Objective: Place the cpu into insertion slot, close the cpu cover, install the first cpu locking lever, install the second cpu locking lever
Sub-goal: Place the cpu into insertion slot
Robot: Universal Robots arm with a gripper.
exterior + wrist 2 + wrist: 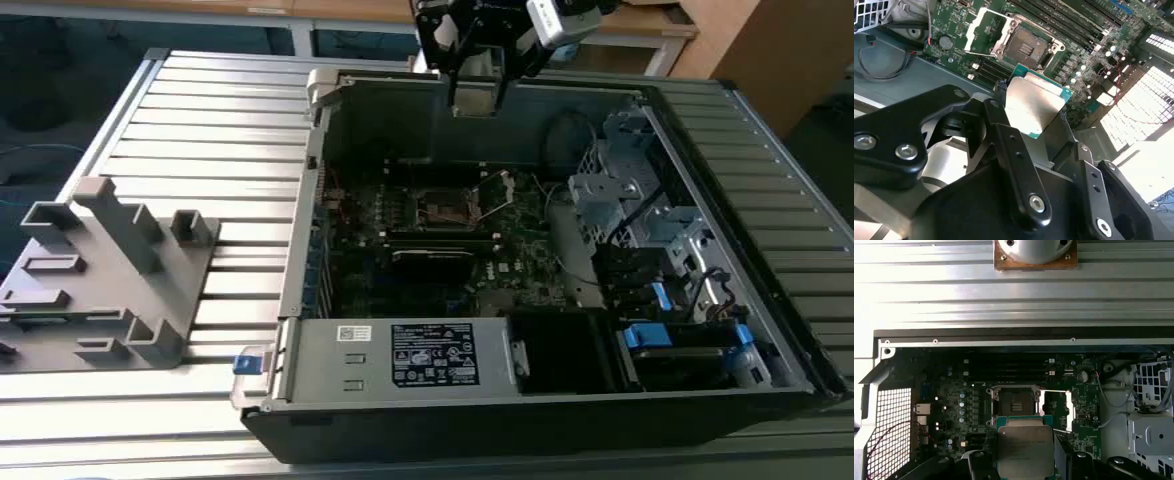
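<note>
The arm's gripper hangs high above the far wall of the open computer case, which lies on its side on the slatted metal counter. In the second wrist view the black fingers are clamped on two opposite edges of the cpu. The chip is held clear of the board, its dull silver top facing the wrist cameras and its green rim showing around the edge.

The insertion slot sits on the motherboard deep in the case, bare and dark. From the chip it lies below and, in the exterior view, somewhat toward the near side, well apart. In the first wrist view the chip's edges look roughly square to the slot's metal rim.

The cpu cover is swung open, standing off the slot along one side, toward the exterior view's right. I judge the chip is not yet seated and the cover and levers are untouched. A grey plastic fixture sits apart on the counter.
</note>
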